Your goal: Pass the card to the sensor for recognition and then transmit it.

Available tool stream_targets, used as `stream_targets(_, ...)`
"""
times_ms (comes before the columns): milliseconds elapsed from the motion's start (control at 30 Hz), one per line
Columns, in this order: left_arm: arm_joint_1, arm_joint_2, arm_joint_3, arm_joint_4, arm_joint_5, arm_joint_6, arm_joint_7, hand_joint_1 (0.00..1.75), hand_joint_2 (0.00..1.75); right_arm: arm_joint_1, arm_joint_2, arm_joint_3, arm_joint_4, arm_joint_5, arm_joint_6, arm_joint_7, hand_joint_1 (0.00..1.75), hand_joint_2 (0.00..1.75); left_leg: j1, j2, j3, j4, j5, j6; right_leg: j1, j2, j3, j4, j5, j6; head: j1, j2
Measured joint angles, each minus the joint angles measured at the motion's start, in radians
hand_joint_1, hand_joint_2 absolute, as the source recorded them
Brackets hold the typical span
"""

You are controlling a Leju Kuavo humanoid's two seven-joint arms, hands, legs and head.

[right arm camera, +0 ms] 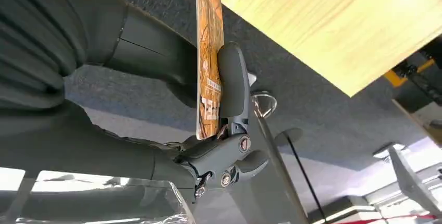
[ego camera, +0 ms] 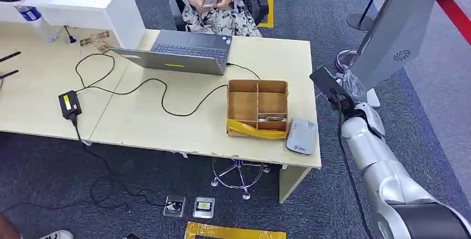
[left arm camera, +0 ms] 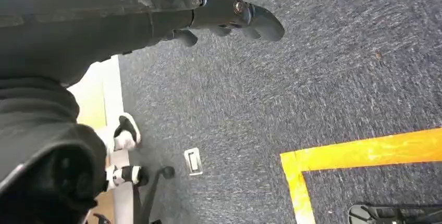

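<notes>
Card (right arm camera: 209, 52): orange printed face, seen edge-on in the right wrist view, pinched between the thick grey thumb (right arm camera: 233, 81) and the darker fingers of the right robot hand (right arm camera: 213, 104). It is held off the right end of the table (ego camera: 166, 116), above the carpet, well apart from the sensor.

Sensor (ego camera: 301, 135): flat grey reader lying on the table's near right corner, just beside the cardboard box (ego camera: 257, 107), on the side toward the right arm.

Right arm (ego camera: 383, 167): silver, reaching up beside the table's end, a little way off from the sensor.

Left robot hand (left arm camera: 229, 18): hanging over the carpet; fingers apart and grasping nothing.

Handling note, step in hand: carry the card to the sensor. Judged best done by turning the card's broad face flat toward the sensor's top, bringing it low and level over the middle of the reader, and keeping the pinch firm, since only the card's lower part is gripped and it could pivot. The box wall beside the sensor should be avoided.

Other: laptop (ego camera: 183, 53) beyond the box; a seated person (ego camera: 216, 0) beyond the laptop.
</notes>
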Motion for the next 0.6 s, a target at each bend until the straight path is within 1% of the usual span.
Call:
stream_targets(100, 0.003, 0.000, 0.001, 0.000, 0.000, 0.000, -0.009, 0.00, 0.00, 0.013, 0.000, 0.007, 0.000, -0.011, 0.016, -0.017, 1.75, 1.75, 0.000, 0.000, 0.000, 0.000, 0.000, 0.000, 0.000, 0.000, 0.000, 0.000, 0.000, 0.000, 0.000, 0.000)
stream_targets(200, 0.004, 0.000, 0.001, 0.000, 0.001, -0.001, -0.018, 0.00, 0.00, 0.030, 0.000, 0.018, 0.000, -0.036, 0.037, -0.059, 1.75, 1.75, 0.000, 0.000, 0.000, 0.000, 0.000, 0.000, 0.000, 0.000, 0.000, 0.000, 0.000, 0.000, 0.000, 0.000)
stream_targets(300, 0.003, -0.001, 0.001, 0.000, 0.001, -0.001, -0.021, 0.00, 0.00, 0.051, 0.000, 0.027, -0.006, -0.050, 0.048, -0.083, 1.75, 1.75, 0.000, 0.000, 0.000, 0.000, 0.000, 0.000, 0.000, 0.000, 0.000, 0.000, 0.000, 0.000, 0.000, 0.000)
stream_targets(433, 0.003, -0.001, 0.001, 0.000, 0.003, 0.000, -0.021, 0.00, 0.00, 0.067, 0.001, 0.045, -0.009, -0.059, 0.057, -0.095, 1.75, 1.75, 0.000, 0.000, 0.000, 0.000, 0.000, 0.000, 0.000, 0.000, 0.000, 0.000, 0.000, 0.000, 0.000, 0.000)
stream_targets(600, 0.003, -0.001, 0.001, 0.000, 0.010, 0.003, -0.020, 0.00, 0.00, 0.093, 0.000, 0.068, -0.010, -0.095, 0.048, -0.091, 1.75, 1.75, 0.000, 0.000, 0.000, 0.000, 0.000, 0.000, 0.000, 0.000, 0.000, 0.000, 0.000, 0.000, 0.000, 0.000)
